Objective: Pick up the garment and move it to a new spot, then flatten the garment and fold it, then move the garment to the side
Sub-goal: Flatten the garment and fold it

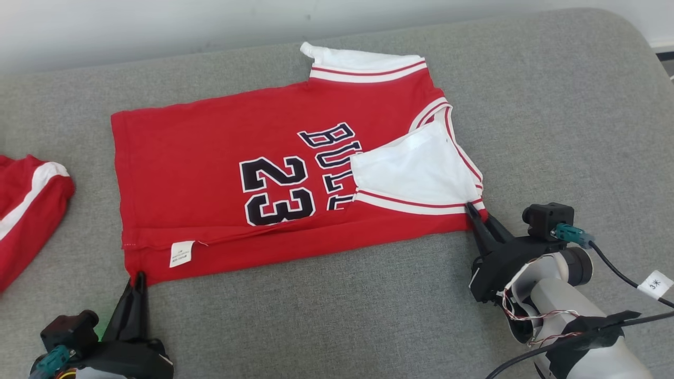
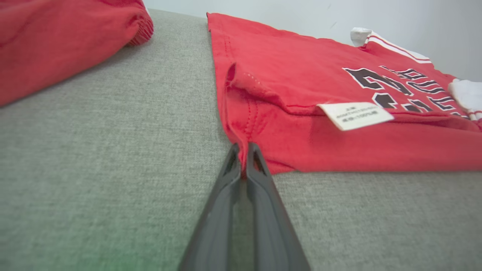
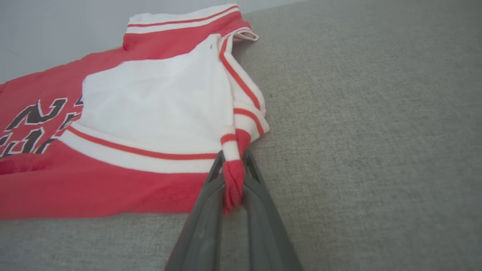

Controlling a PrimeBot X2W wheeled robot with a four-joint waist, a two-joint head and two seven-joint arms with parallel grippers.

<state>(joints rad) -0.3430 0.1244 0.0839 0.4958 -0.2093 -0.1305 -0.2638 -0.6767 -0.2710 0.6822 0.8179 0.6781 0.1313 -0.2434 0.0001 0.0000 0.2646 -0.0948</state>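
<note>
The garment [image 1: 210, 158] is a red jersey with white trim and a black "23", lying flat on the grey cushion [image 1: 337, 316], its near edge folded over and a white sleeve panel turned onto the chest. My left gripper [image 1: 138, 279] is shut on the hem corner at the near left; the left wrist view shows the garment [image 2: 339, 150] pinched at the fingertips of that gripper [image 2: 244, 150]. My right gripper [image 1: 476, 213] is shut on the shoulder corner at the near right. In the right wrist view a strip of the garment [image 3: 150, 113] hangs between the right gripper [image 3: 233, 162] fingers.
A second red garment with a white stripe [image 1: 26, 210] lies bunched at the cushion's left edge, also seen in the left wrist view as a red heap [image 2: 56, 41]. Behind the cushion is a pale wall [image 1: 158, 26]. Bare grey cushion stretches along the near side and to the right.
</note>
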